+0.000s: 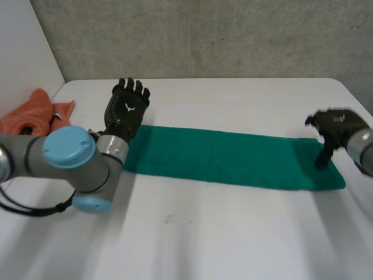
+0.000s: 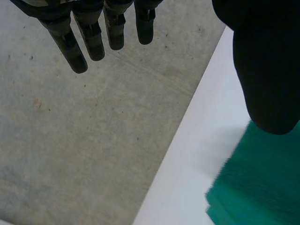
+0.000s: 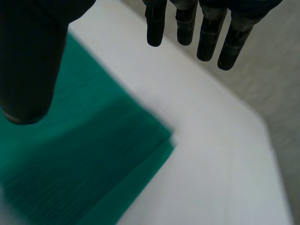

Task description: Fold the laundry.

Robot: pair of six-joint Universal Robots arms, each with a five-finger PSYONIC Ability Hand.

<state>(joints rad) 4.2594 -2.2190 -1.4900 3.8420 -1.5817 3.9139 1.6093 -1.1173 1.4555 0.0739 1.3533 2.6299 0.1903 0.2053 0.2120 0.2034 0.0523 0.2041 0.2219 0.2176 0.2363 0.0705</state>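
Closest in, the bench (image 1: 204, 239) is bare. Next comes the green towel (image 1: 227, 158), lying flat as a long narrow strip. Its long axis runs crosswise, from the left arm's side to the right arm's side. In the right wrist view its corner shows stacked edges, so it looks already doubled lengthwise.

Each short end of the towel has a robot hand by it. The left robot hand (image 1: 125, 112) hangs above the far corner of the towel's left end. Its fingers are straight and spread, the thumb stands apart, and it holds nothing. In its own wrist view that corner lies under the thumb, while the fingers reach past the towel's far edge.

The right robot hand (image 1: 335, 125) is over the far corner of the towel's right end, also with straight fingers, a wide thumb and nothing pinched. One digit points down at the cloth; whether it touches, I cannot tell.

Farther out, beyond the towel's left end and well apart from it, an orange cloth (image 1: 35, 112) lies crumpled.

The likely next fold carries one short end along the long axis onto the other. Each robot hand already sits at its own end, and the right one looks lower, nearer the cloth.
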